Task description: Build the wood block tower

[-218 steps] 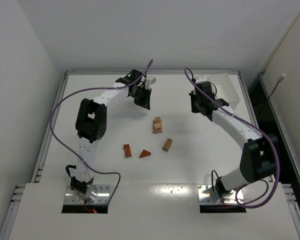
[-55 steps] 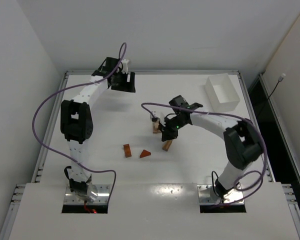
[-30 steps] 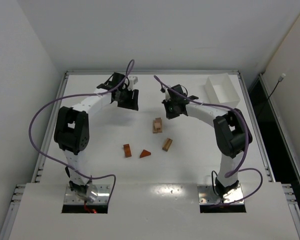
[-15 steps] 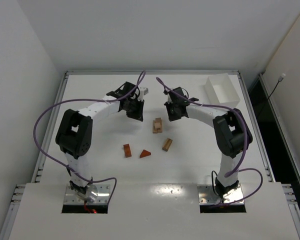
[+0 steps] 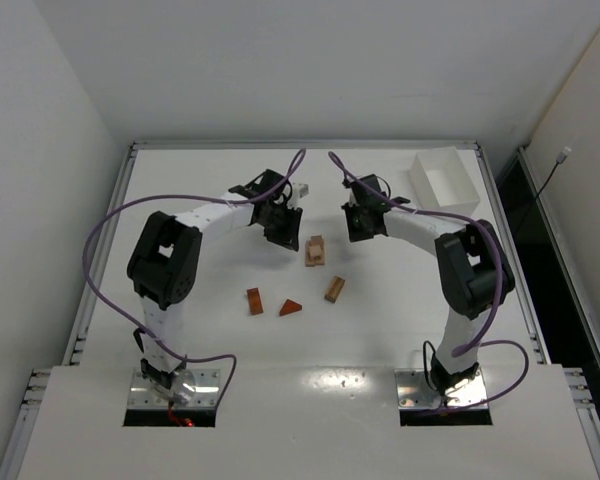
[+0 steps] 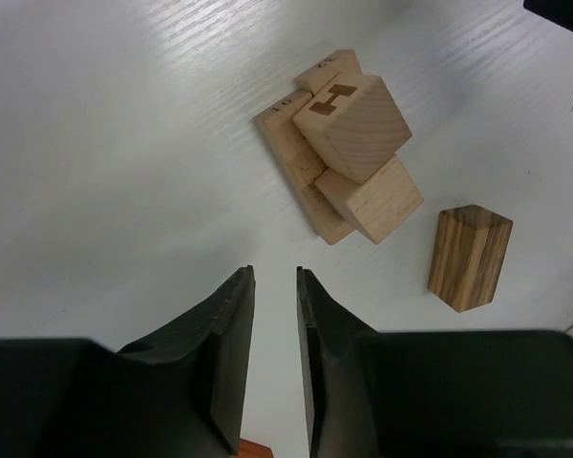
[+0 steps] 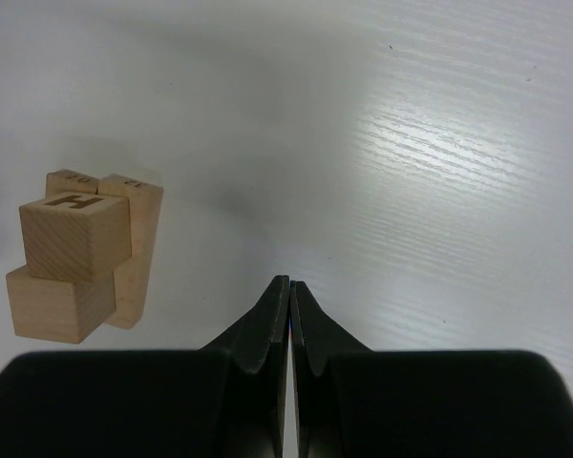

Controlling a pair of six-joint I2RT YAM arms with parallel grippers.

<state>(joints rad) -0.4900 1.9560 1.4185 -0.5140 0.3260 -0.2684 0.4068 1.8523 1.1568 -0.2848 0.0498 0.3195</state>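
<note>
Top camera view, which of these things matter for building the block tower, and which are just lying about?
For the job: the tan stack, the loose tan brick, the reddish-brown brick, the reddish-brown wedge.
Just lying about: the white box at the far right.

Your left arm and right arm are built alike: white link shells joined by chunky black joint housings, each trailing a purple cable that loops loose from the wrist down to a bare metal base plate. Up close, your left gripper and right gripper are matte black all over. Their smooth fingers grow out of a wide, flat black body and taper to thin, blunt-edged tips, with no markings or screws showing.
</note>
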